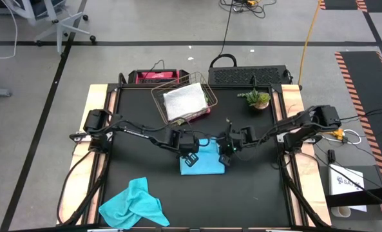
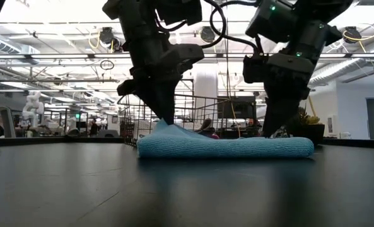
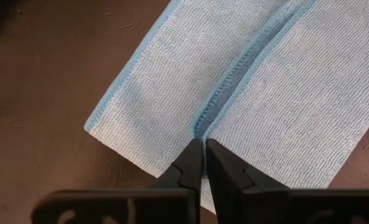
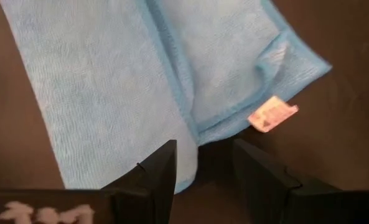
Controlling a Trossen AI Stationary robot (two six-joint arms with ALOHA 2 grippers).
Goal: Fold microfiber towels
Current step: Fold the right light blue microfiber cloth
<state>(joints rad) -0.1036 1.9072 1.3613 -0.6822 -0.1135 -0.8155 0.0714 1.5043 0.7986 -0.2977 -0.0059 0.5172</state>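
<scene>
A folded turquoise towel (image 1: 203, 164) lies flat at the table's middle. My left gripper (image 3: 204, 148) is shut on it at its left end, seen from the low view (image 2: 164, 120). My right gripper (image 4: 203, 165) stands open over the towel's right end (image 2: 281, 144), near a corner with a small white tag (image 4: 271, 115). A second turquoise towel (image 1: 134, 206) lies crumpled at the near left. A light grey towel (image 1: 183, 102) rests in the wire basket (image 1: 200, 87) at the back. My left gripper pinches the stitched hem of the towel's upper layer (image 3: 200, 127) between its two fingers, coming from above and slanting down. The cloth there is drawn up into a small peak (image 2: 168, 129), while the rest of the towel lies on the table. My right gripper: I cannot tell whether its fingertips touch the towel.
A small potted plant (image 1: 257, 98) stands at the back right, beside a black box (image 1: 248, 75). A red container (image 1: 153, 77) sits behind the basket. Bare black tabletop (image 1: 255, 200) lies at the near right.
</scene>
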